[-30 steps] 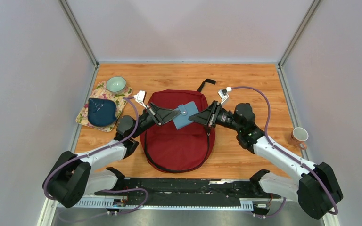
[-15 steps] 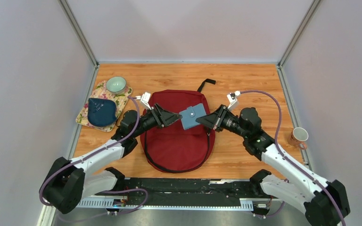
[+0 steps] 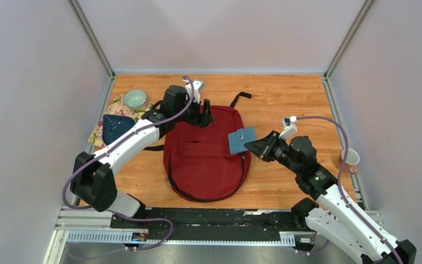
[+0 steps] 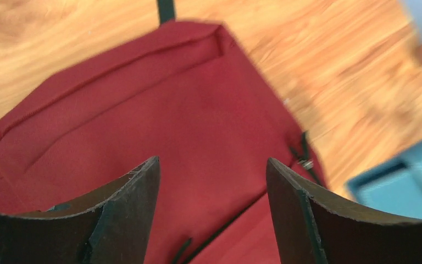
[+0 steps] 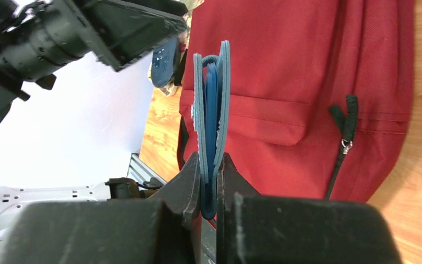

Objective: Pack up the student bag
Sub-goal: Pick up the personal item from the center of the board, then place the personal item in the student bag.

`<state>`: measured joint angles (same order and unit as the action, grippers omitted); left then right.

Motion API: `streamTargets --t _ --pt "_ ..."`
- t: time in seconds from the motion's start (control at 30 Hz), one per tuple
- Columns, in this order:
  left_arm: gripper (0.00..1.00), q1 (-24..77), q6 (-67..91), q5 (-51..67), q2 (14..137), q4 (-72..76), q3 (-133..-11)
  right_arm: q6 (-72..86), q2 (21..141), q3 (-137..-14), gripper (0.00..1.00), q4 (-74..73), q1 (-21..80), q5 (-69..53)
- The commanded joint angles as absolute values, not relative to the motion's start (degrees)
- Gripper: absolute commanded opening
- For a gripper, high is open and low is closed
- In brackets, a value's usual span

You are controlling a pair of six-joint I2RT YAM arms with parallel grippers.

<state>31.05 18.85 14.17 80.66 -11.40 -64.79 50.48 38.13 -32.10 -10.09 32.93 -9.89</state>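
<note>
Blue leather-look wallet (image 5: 211, 110), folded and seen edge-on, stands upright between the fingers of the right end effector (image 5: 209, 165), which is closed narrow on the wallet's lower edge; in the top view this wallet sits at the middle right of the frame, overlapping the right-hand edge of the student bag (image 3: 206, 165). Just past the wallet in the right wrist view lies the bag's front pocket flap, and to the right of it a black zip pull (image 5: 345, 144) hangs along the side seam.

The left end effector (image 4: 211, 165) has its jaws spread wide with nothing between them; it hovers over the bag's upper end, at the upper centre of the top view, and whether its tips touch the fabric I cannot tell; the left wrist view is blurred.

The dark red bag lies flat in the middle of the wooden worktop (image 3: 286, 93), its black top loop (image 3: 240, 99) pointing towards the upper edge of the frame. At the upper left a dark blue pouch (image 3: 115, 128) and a pale green bowl (image 3: 135, 99) rest on a floral mat (image 3: 95, 137), well apart from the wallet; a mug (image 3: 350, 158) stands at the right edge of the worktop.
</note>
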Motion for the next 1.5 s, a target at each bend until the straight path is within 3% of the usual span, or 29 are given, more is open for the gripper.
streamTargets --t 0.0,1.0,1.47 --pt "0.78 31.20 2.57 11.17 86.22 -26.63 -69.08 48.87 35.77 -31.90 0.00 -11.51 32.78 -7.30" --pt "0.79 36.38 -11.69 17.49 86.49 -36.65 -64.16 49.83 36.91 -30.50 0.00 -10.64 32.26 -8.88" --pt "0.77 40.43 -4.66 2.29 80.07 -24.18 -52.21 50.27 38.41 -29.71 0.00 -8.96 32.08 -9.93"
